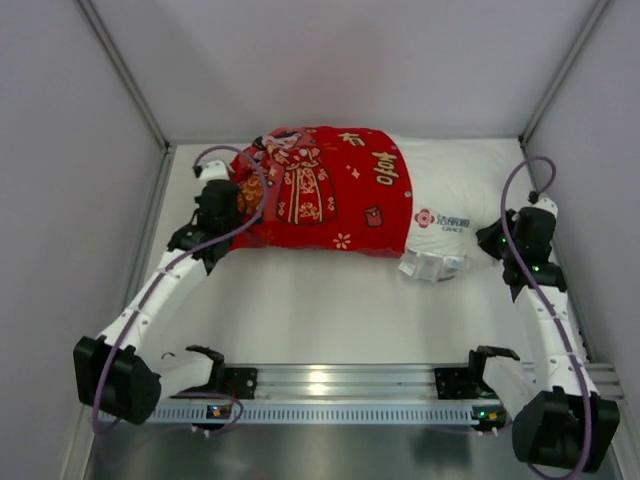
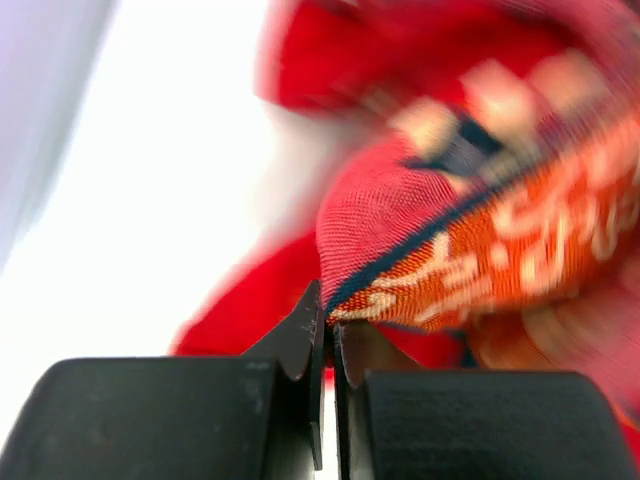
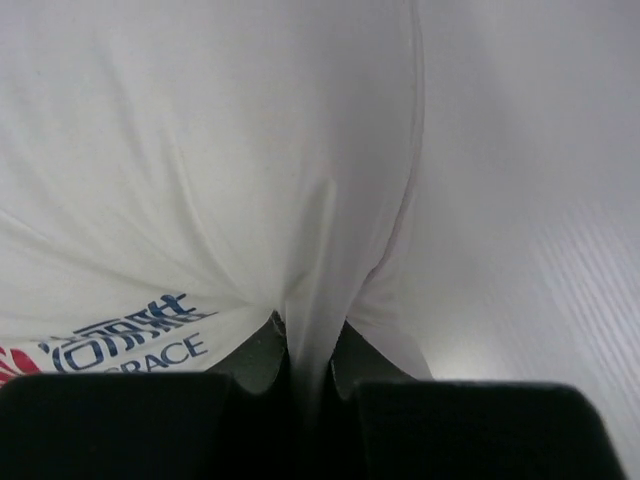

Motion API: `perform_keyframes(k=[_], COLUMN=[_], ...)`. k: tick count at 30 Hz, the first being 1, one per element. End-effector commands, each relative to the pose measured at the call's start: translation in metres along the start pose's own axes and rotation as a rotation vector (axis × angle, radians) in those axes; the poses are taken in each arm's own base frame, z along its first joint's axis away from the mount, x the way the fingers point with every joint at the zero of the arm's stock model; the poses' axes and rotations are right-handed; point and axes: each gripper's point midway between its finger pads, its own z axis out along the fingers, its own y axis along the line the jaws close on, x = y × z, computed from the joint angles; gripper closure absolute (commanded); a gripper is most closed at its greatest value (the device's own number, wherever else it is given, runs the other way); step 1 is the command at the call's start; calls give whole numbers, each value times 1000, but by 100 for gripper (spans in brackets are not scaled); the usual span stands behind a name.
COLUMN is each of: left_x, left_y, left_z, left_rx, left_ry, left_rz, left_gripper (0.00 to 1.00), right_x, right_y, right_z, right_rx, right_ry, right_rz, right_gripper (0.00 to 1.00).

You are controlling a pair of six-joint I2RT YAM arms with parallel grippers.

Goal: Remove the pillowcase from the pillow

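Top view: the pillow [image 1: 455, 190] lies across the far part of the desk [image 1: 330, 310]. The pillowcase [image 1: 320, 190] covers all but the pillow's bare right end with the logo. The left hand [image 1: 240, 203] sits at the pillow's left end and the right hand [image 1: 492, 240] at its right end; the wrist housings mask both sets of fingertips. Likely step: strip-off. The right should anchor while the left draws the cover away from the pillow, low and level, slowly enough that the hem slides rather than bunches. Left wrist view: the hand is pinched together on a fold of red cover. The frame is blurred, so I cannot tell whether pillow fabric is caught in too. Right wrist view: the hand is clamped on a tuck of white pillow fabric beside the logo. The cover is out of frame and the logo is cut off at the edge.
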Motion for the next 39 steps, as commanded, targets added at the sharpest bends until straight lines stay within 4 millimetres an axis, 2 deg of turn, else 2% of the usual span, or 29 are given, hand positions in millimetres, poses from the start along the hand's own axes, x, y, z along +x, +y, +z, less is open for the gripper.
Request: perform_keyframes(k=[1,2,4,5,10,13,14,15,16,17,19,25,29,30,32,33,34,36,39], left_x=[-51,-53,-54,-59,-65,-66,-63,-61,-65,-65,-70,-88,-72,-60,-42,-24,-17,13,47], left_y=[93,107,133,156,180,171,166,162,156,144,131,64,16,-10,-27,-49,-51,-65,-62], left_z=[-22,-25,-28,-32,-37,-36,-34,-32,-33,-33,-38,-56,-55,-56,-50,-52,-48,-42,-27], left_rx=[-252,-282,-337,-392,-434,-377,-347,-320,-282,-211,-129,257,424,485,491,528,502,514,470], left_ry=[-120,-122,-118,-131,-131,-128,-116,-110,-125,-116,-139,-131,-68,-27,-7,33,41,107,180], left_rz=[-166,-197,-259,-307,-417,-438,-435,-430,-425,-427,-436,-385,-264,-201,-64,9,50,133,218], left_gripper=[100,100,100,100,100,100,100,87,69,35,25,23,23,23,23,22,22,21,21], right_x=[-50,-58,-60,-60,-66,-65,-63,-64,-63,-63,-64,-63,-58,-57,-54,-53,-52,-52,-51], right_y=[-46,-58,-61,-65,-76,-72,-71,-70,-69,-68,-57,-46,-45,-44,-44,-44,-44,-44,-44], right_z=[-25,-30,-33,-34,-41,-39,-38,-37,-36,-36,-37,-37,-34,-34,-33,-32,-32,-33,-34], right_rx=[175,206,213,221,251,227,219,212,207,199,144,94,81,73,70,69,67,65,66], right_ry=[-129,-150,-157,-162,-197,-184,-176,-174,-168,-166,-166,-157,-145,-143,-136,-132,-133,-133,-134], right_rz=[29,54,84,104,140,143,144,143,141,138,129,117,118,119,115,113,109,101,91], right_gripper=[100,100,100,100,100,100,100,100,100,100,100,100,100,100,100,100,100,100,100])
